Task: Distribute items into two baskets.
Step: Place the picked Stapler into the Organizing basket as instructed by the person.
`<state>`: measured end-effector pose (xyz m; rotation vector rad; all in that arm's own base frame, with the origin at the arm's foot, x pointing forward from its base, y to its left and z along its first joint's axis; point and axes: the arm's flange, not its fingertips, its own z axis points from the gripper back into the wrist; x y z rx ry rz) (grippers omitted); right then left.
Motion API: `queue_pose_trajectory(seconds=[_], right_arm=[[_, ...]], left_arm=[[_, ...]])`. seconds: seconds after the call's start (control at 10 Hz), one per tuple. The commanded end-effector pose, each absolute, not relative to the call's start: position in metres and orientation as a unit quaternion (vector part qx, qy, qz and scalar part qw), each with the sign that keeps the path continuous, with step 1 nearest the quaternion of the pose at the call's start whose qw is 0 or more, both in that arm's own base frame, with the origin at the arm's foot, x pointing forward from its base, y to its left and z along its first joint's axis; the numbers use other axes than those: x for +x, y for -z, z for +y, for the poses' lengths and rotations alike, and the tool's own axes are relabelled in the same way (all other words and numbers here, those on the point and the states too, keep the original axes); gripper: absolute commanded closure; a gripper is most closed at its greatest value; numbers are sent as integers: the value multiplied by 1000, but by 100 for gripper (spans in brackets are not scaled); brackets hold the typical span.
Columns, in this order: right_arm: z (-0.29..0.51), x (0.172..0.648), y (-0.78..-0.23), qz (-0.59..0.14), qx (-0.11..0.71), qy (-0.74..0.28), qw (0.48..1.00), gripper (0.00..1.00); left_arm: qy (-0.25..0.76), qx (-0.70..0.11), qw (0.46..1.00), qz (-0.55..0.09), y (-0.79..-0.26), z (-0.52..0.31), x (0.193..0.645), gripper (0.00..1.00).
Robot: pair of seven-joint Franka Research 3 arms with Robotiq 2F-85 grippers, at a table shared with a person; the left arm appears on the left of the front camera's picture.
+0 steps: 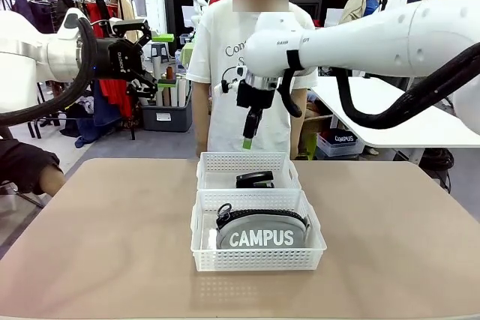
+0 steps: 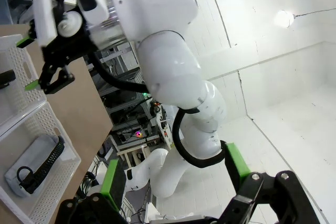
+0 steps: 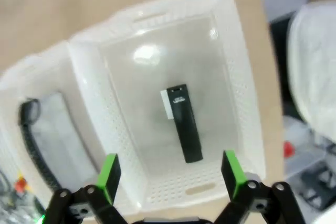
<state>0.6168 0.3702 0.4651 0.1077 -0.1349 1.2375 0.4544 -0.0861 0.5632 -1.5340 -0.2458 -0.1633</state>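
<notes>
Stapler [image 3: 184, 123] in far basket [image 1: 212, 164] (pouch [image 1: 261, 231] nr one)

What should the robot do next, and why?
Probably lift the right gripper up and away. The stapler already lies in the far basket and the pouch in the near basket, one thing each. Both grippers' jaws stand open and empty, and the left gripper is already off to the side.
</notes>
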Motion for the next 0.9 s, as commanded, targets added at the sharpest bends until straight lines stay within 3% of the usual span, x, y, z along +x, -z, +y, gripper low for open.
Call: queue_pose_trajectory(seconds=[0.0,0.3,0.8], right_arm=[[345,589,-486,-117,75,-466,874,0],[303,572,-518,-128,126,-361,915,0],[304,589,-531,-119,122,-366,915,0]], left_arm=[[71,-696,706,-110,-566,-86,453,0],[71,-696,706,-110,-566,-86,453,0],[71,-696,706,-110,-566,-86,453,0]])
